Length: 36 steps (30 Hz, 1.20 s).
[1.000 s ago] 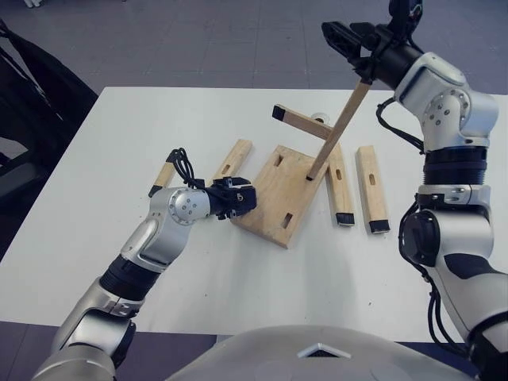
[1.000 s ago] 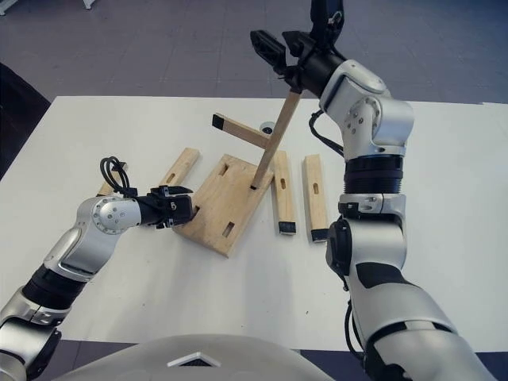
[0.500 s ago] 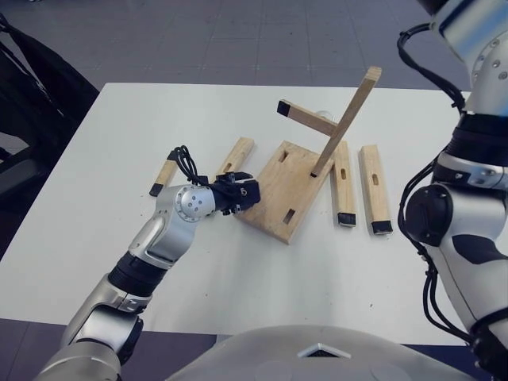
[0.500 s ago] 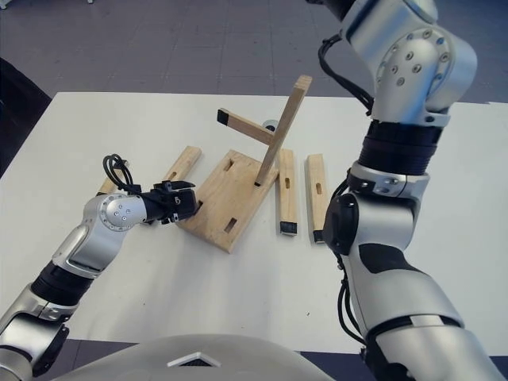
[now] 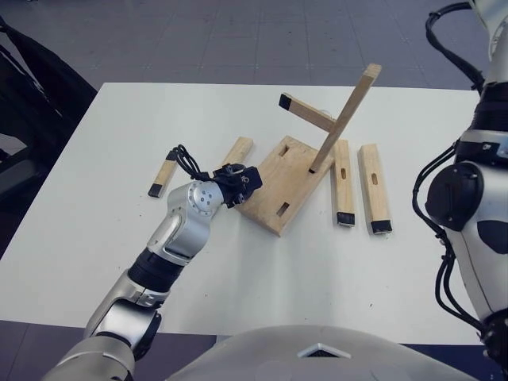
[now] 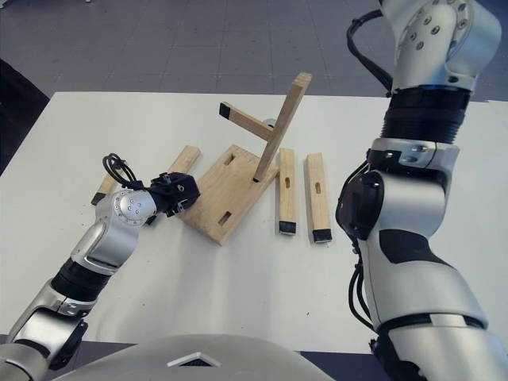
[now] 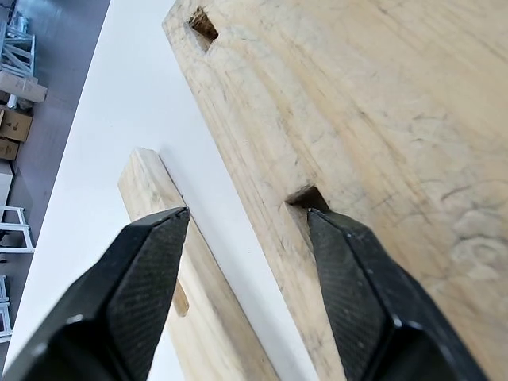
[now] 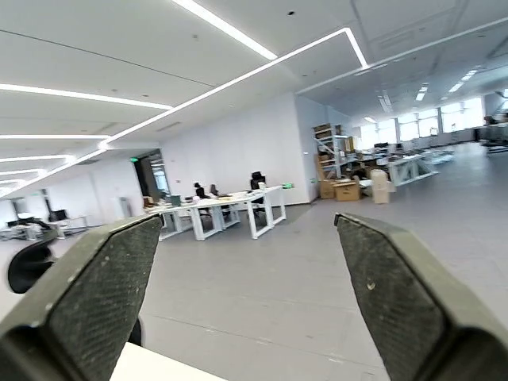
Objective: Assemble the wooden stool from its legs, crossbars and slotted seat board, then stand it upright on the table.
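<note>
The slotted seat board [image 5: 279, 190] lies mid-table. One wooden leg [image 5: 346, 115] stands slanted in its far slot, and a black-tipped crossbar [image 5: 305, 113] juts from that leg. My left gripper [image 5: 243, 178] is open at the board's left edge. In the left wrist view one of its fingers [image 7: 361, 294] is over the board's top face [image 7: 381, 119] and the other is over a loose piece [image 7: 163, 206] beside it. My right gripper [image 8: 250, 270] is open and holds nothing, facing the room.
Two slotted black-tipped pieces [image 5: 342, 182] [image 5: 373, 189] lie right of the board. Another piece [image 5: 235, 153] lies just behind my left gripper, and a short one [image 5: 162, 177] is farther left. The white table [image 5: 111, 135] has bare room at the front and left.
My right gripper moved away from the slanted leg and rose out of the head views. The leg stays standing in the board. The left gripper and board edge shifted slightly back.
</note>
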Tool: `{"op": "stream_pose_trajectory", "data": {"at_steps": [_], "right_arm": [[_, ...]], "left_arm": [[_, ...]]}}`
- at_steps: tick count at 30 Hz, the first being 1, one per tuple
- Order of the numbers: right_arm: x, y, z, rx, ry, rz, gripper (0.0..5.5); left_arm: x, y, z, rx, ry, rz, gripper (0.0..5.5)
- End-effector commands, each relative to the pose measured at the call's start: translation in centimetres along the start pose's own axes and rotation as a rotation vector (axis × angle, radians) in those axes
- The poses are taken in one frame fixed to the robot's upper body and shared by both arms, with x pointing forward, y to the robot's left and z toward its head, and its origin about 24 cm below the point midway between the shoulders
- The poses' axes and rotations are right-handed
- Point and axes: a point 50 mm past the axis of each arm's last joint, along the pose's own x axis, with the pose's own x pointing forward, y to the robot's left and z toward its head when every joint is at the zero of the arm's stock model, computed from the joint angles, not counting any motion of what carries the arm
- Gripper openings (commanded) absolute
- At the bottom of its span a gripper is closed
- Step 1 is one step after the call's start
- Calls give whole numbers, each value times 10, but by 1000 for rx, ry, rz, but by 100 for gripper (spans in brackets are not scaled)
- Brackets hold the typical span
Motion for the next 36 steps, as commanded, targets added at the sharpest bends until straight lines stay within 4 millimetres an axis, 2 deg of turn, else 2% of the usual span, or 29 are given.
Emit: {"op": "stream_pose_trajectory", "data": {"at_steps": [1,3,4,5,8,10,14,18,26,30,36], "right_arm": [[-46,-48,-34,-138,218,-178,400],[-85,-67,-67,-188,455,-207,400],[-102,-66,-83,-188,573,-170,400],[-113,-61,-94,-178,649,-128,400],[-142,-27,-124,-42,857,107,400],[-151,-10,-140,1,929,203,400],[-144,9,-168,-14,974,279,400],[-146,8,-201,-143,1044,312,400],[-114,24,-225,-265,974,396,400],[-121,14,-241,-426,1030,450,400],[-126,6,-231,-416,994,564,400]], "left_arm": [[-4,-8,-16,-50,73,-43,278],[-11,-8,-18,-65,72,-56,278],[-14,-8,-20,-75,76,-60,278],[-17,-7,-22,-86,79,-59,278],[-22,2,-15,-117,51,-40,278],[-23,7,-6,-132,19,-34,278],[-22,11,4,-128,-10,-43,278],[-22,15,4,-114,-8,-46,278],[-20,18,6,-104,-11,-55,278],[-20,20,7,-96,-16,-55,278],[-21,21,2,-92,-7,-52,278]]}}
